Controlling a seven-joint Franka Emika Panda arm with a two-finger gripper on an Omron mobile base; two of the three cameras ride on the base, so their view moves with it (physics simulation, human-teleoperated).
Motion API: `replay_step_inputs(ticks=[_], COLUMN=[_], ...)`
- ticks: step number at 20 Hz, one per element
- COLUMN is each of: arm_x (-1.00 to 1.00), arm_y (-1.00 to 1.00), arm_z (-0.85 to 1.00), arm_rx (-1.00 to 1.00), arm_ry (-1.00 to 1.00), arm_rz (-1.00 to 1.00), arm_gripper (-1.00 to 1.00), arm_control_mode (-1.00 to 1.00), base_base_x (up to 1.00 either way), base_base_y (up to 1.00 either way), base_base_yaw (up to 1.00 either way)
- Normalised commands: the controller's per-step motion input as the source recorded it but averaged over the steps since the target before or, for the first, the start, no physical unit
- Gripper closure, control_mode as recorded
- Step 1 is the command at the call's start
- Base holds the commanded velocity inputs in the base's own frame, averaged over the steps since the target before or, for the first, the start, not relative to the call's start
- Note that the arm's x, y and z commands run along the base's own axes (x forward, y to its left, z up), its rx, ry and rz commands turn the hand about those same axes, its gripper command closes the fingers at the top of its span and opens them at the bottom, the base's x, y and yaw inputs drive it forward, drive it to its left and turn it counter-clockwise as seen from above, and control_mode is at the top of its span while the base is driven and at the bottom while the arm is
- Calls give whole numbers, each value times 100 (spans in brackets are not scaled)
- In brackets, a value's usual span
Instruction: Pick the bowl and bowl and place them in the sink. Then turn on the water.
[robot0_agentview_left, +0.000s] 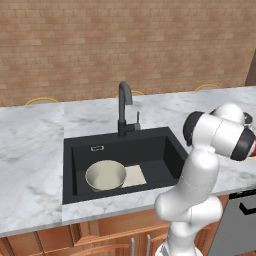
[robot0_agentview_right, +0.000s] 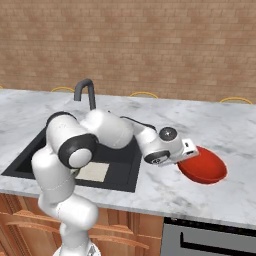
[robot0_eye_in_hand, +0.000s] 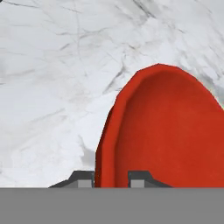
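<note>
The glossy red bowl (robot0_agentview_right: 204, 167) sits on the marble counter to the right of the sink (robot0_agentview_left: 167, 150) and looks slightly tilted. My gripper (robot0_agentview_right: 186, 151) is at its left rim. In the hand view the fingertips (robot0_eye_in_hand: 83, 179) straddle the red bowl's (robot0_eye_in_hand: 170, 131) wall, and the gripper (robot0_eye_in_hand: 111, 179) is open around it. The cream-beige bowl (robot0_agentview_left: 106, 175) rests upright in the black basin, front left. The black curved faucet (robot0_agentview_left: 123, 105) with its side lever (robot0_agentview_left: 137, 120) stands behind the basin. No water stream shows.
A pale flat mat (robot0_agentview_left: 134, 176) lies on the sink floor beside the cream bowl. The counter's front edge runs just below the red bowl, with a grey appliance front (robot0_agentview_right: 210, 240) under it. A brick wall closes the back.
</note>
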Motion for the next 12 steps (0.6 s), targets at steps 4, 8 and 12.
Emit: replay_step_inputs(ticks=[4,8,12], arm_x=[0,0,0], arm_y=[35,25,21], arm_z=[32,24,15], arm_rx=[-1,-1,-1], arm_ry=[-5,-6,-6], arm_rz=[26,30,36], arm_gripper=[100,100,100], arm_control_mode=[-100,-100,-100], base_base_x=[0,0,0], base_base_y=[0,0,0], base_base_yaw=[0,0,0])
